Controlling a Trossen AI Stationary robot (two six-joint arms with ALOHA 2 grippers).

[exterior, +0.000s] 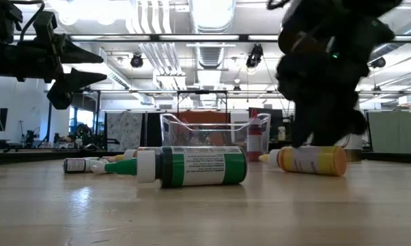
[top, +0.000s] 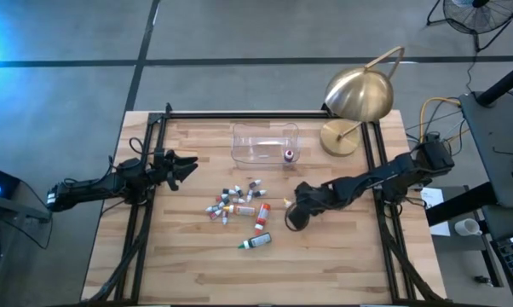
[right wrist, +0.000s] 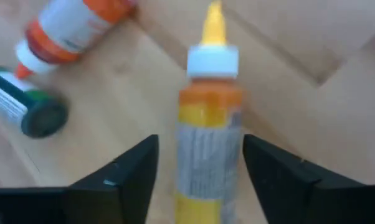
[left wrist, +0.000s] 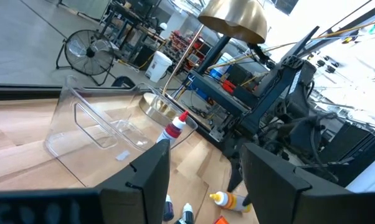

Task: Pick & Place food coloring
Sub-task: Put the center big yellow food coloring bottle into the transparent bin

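My right hand point(top: 292, 215) is hanging over one bottle point(right wrist: 208, 134) lying on the table point(top: 197, 264), the other bottles point(top: 237, 205) lying clustered just left of it, the tub point(top: 265, 143) sitting behind them.

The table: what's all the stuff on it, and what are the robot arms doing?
Food coloring bottles: about a dozen, mixed colours, heaped mid-table.
Green bottle: one, lying nearest the front edge.
Orange bottle: one, lying beside the heap.
Yellow-capped bottles: two, one lying between the right fingers, one in the heap.
Clear tub: one, behind the heap, one red bottle inside.
Gold lamp: one, back right corner.
Left gripper: open, hovering left of the heap.
Right gripper: open, low around a yellow-capped bottle.
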